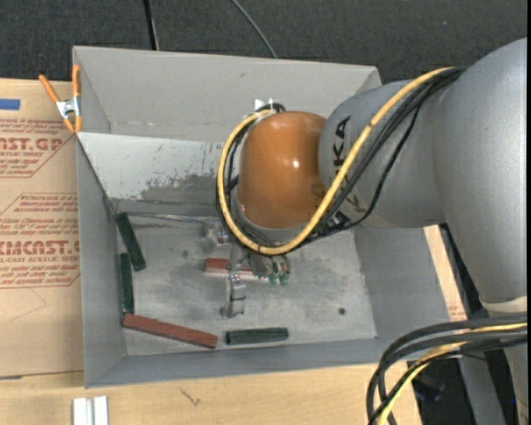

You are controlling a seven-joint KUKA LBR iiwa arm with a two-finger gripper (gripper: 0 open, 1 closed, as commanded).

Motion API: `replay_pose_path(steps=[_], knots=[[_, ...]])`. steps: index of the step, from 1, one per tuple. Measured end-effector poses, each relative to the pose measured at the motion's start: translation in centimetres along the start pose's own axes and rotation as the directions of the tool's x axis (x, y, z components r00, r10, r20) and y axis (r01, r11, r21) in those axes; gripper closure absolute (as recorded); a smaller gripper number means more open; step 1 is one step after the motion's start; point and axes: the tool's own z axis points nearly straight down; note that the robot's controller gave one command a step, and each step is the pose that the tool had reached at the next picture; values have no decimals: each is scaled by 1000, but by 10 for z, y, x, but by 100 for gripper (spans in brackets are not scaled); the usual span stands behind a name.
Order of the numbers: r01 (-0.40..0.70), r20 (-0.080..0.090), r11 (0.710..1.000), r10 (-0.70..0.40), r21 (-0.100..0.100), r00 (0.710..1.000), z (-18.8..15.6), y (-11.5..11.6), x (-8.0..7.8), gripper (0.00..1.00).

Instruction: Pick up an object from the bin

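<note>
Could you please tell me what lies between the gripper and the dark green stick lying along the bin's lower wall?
Nothing does: in the camera view, the grey bin floor between the gripper and the dark green stick is bare.

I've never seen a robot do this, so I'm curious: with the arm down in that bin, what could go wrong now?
The gripper is low in the bin, right beside a small red-brown piece; it might knock that aside instead of catching it. The red-brown stick and dark green stick by the lower wall lie flat on the floor, so they could slip away or be hard to grip.
</note>
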Motion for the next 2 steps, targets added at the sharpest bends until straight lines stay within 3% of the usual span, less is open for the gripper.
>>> replay_pose_path(steps=[1, 2], knots=[[148, 16, 989, -148, 2, 989, 14, -22, -39, 0], [205, 10, 979, -205, 0, 979, 60, -38, -37, 100]])
